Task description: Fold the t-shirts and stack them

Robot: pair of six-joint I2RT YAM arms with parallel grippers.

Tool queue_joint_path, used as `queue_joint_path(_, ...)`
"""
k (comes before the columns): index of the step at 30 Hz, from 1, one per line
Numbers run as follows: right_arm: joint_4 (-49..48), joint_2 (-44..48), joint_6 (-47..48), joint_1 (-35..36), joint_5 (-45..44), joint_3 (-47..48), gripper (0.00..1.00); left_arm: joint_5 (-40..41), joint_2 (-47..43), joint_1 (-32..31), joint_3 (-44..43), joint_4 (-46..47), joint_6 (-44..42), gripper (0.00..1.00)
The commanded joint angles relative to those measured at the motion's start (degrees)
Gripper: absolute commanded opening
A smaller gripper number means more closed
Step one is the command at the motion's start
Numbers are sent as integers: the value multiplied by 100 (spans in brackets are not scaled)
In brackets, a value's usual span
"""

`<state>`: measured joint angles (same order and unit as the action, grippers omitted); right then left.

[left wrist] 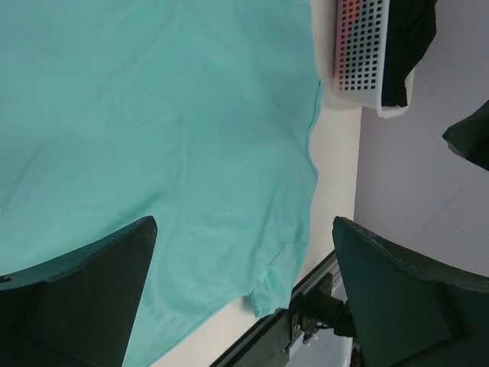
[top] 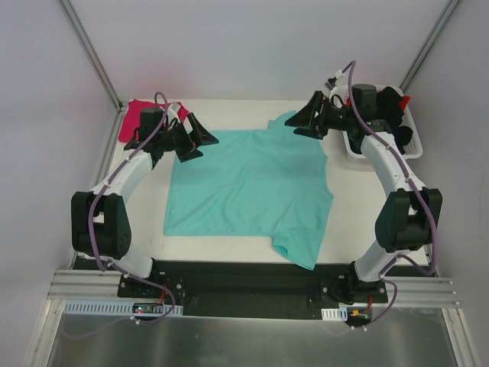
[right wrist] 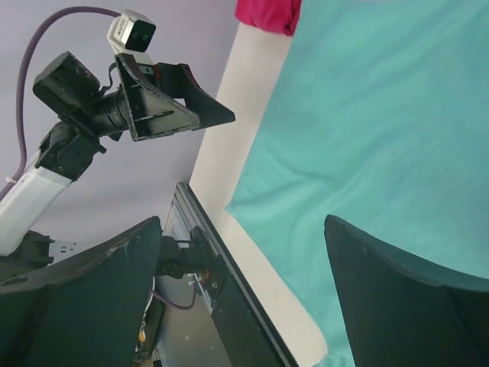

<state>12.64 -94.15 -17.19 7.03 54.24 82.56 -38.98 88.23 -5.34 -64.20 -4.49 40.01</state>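
Teal t-shirt (top: 248,183) lies spread flat across the white desk (top: 355,210). Over its far edge hang the left pincer (top: 196,143) and right pincer (top: 308,118), both spread wide and empty. Beyond, a magenta t-shirt (top: 134,118) sits folded at the far-left corner, a white basket (top: 359,151) at the far right.

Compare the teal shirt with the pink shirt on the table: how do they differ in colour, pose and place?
Colour: the teal shirt is mint green, the pink shirt magenta. Pose: the teal shirt lies spread flat; the pink shirt is folded into a compact rectangle. Place: the teal shirt fills the middle of the table; the pink shirt sits at its far left corner. Both are plain cloth lying on the table.
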Motion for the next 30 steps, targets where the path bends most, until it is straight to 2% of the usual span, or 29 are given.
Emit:
queue_joint_path(1,-1025,-533,-644,-158,526,471,90,-75,221,-63,-522,317,138,99)
queue_joint_path(5,-1238,-692,-943,-228,597,349,89,-48,283,-63,-488,352,174,99)
queue_joint_path(8,-1238,-317,-989,-219,650,-116,89,-127,108,-63,-242,361,122,99)
queue_joint_path(14,184,361,-66,-114,69,-915,89,-13,-252,-133,241,-33,-98,99)
queue_joint_path(16,545,888,215,61,-220,-1285,89,39,-428,-177,626,-227,-116,99)
queue_joint_path(20,669,1837,207,185,-440,-2584,91,154,-1077,-178,1444,-306,-2,99)
queue_joint_path(24,1319,2479,339,246,-678,-3112,92,233,-1492,-204,1999,-719,86,99)
queue_joint_path(30,1671,3139,208,1159,-1326,-3677,93,970,-2046,-248,2246,-1614,-115,99)
